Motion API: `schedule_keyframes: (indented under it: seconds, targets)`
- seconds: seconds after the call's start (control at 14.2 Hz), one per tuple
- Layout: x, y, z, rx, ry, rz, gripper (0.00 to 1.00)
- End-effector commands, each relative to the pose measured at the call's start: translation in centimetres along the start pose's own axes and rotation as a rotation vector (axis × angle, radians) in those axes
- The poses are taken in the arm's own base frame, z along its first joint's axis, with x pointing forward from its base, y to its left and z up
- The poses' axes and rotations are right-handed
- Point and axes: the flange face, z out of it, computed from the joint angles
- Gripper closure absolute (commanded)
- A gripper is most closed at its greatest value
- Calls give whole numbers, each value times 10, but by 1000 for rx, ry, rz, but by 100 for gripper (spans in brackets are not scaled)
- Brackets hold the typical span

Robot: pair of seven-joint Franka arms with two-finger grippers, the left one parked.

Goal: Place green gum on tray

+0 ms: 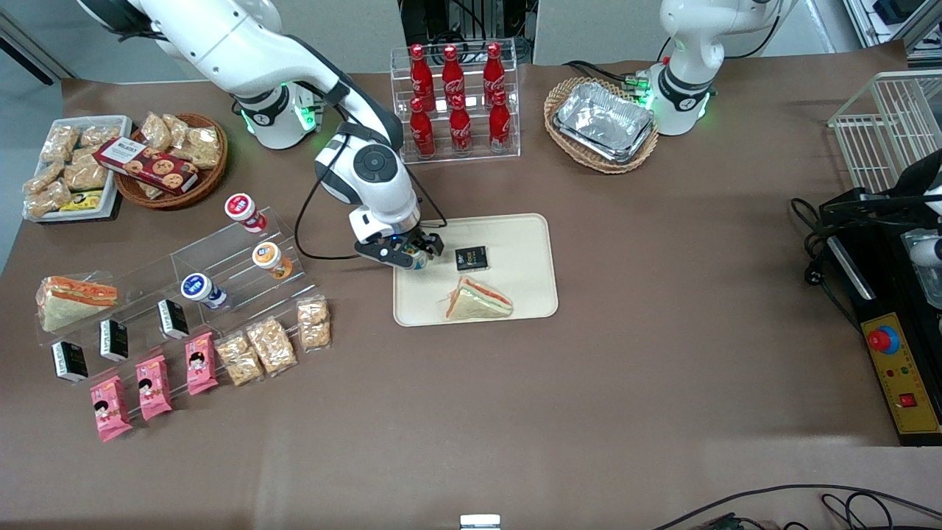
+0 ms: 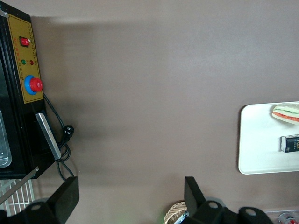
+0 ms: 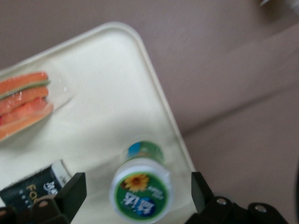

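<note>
The green gum, a small white bottle with a green lid bearing a yellow flower, stands upright on the cream tray close to its edge at the working arm's end. My right gripper is open around it, with a gap between the lid and each black finger. From the front, the gripper hangs low over that tray edge, and only a bit of the gum shows under it.
A wrapped sandwich and a black packet lie on the tray beside the gum. An acrylic stand with blue-lidded and orange-lidded bottles sits toward the working arm's end. A cola rack stands farther from the camera.
</note>
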Motion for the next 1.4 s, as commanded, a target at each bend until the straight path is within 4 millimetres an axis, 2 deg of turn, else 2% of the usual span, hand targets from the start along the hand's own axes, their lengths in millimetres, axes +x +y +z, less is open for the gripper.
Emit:
schedule_keyframes:
  seconds: [0.0,0.14,0.28,0.49,0.63,0.7,0.91,1.19,1.33]
  targets:
    - [12,19,-74,-85,66,-39,0]
    - [26,29,-134,-50,-42,-57,0]
    - [60,55,-193,-10,-109,-74,0]
    - [123,108,-270,-28,-159,-138,0]
    - [166,158,-314,-12,-176,-203,0]
    - [182,181,-327,-2,-176,-231,0]
    - [220,248,-346,14,-165,-309,0]
    - [254,320,-344,-26,-153,-415,0]
    - [268,351,-338,-30,-154,-411,0]
